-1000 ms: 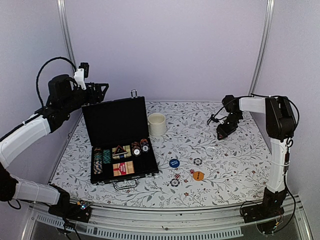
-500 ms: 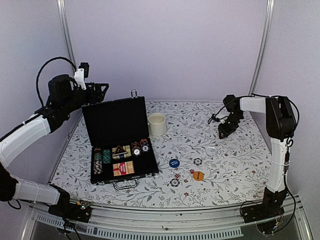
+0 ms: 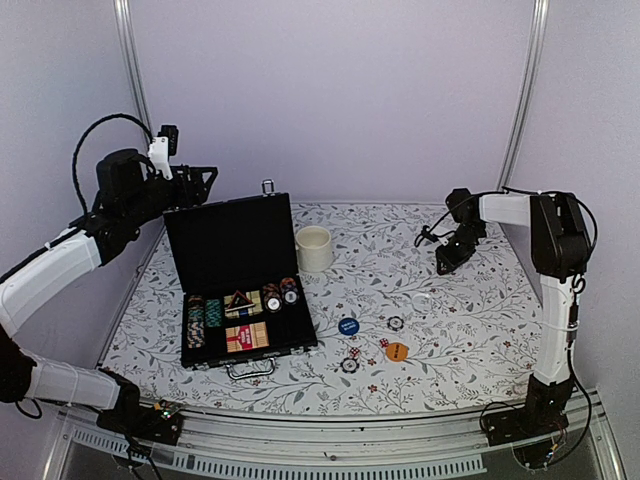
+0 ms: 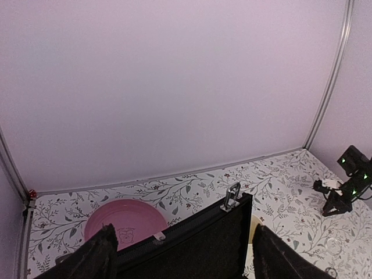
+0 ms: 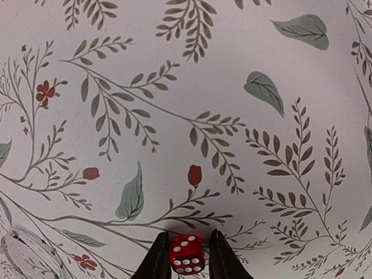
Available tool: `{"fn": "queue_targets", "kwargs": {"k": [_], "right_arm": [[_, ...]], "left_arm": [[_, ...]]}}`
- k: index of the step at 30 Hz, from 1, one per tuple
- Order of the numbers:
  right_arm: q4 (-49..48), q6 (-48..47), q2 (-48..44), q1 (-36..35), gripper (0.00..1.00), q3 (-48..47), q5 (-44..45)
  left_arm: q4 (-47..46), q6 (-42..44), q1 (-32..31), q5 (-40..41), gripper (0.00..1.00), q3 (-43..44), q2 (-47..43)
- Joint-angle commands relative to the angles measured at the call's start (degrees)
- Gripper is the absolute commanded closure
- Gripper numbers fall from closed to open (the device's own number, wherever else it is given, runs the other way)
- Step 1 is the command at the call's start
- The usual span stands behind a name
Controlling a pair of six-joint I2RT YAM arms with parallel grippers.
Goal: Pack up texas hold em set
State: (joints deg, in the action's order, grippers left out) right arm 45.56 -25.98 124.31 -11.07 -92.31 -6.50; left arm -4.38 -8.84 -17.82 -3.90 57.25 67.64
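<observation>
Found on the left half of the floral tabletop: black case, open, with lid upright toward the far edge and tray flat toward the near edge. Noted inside the tray: striped poker chips in rows at the left, red card deck at the near side, further chips at the right. Noted just right of the lid: cream mug, upright, apart from the case. Located loose toward the middle of the near edge: blue button, orange button, two loose chips and two small dice, all outside the case and clear of it. Seen behind the lid, toward the far-left corner, in the left wrist view: pink plate.

Left gripper: raised near the far-left corner, just above the lid's top edge, spread wide and holding nothing. Fingers seen with the lid's top edge between them, apart from it in the top view.

Right gripper: toward the far-right corner, well apart from the case, pinched on a red die with white pips showing. Contact between die and tabletop: not determinable. Registered at the lower left of the right wrist view: clear round item, identity not determinable.
</observation>
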Motion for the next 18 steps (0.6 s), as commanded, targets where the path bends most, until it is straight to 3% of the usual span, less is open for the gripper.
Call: {"fn": "queue_targets", "kwargs": {"k": [1,7,13,18], "right_arm": [[0.61,-0.04,1.47,0.31,0.91,0.38,-0.88],[2.46,0.33,-2.88,-2.31,0.96,-0.79,-5.01],[2.28,-1.67,-8.00,-13.14,0.96,-2.10,-9.16],[2.19,-1.83,-7.17,-22.49,0.96,-7.39,-12.91]], "left_arm": [[-0.19,-0.12,0.00,-0.58,0.20,0.64,0.65],[-0.19,-0.12,0.04,-0.48,0.20,0.64,0.90],[-0.27,-0.12,0.08,-0.40,0.20,0.58,1.35],[-0.28,-0.18,0.24,-0.36,0.20,0.58,1.36]]}}
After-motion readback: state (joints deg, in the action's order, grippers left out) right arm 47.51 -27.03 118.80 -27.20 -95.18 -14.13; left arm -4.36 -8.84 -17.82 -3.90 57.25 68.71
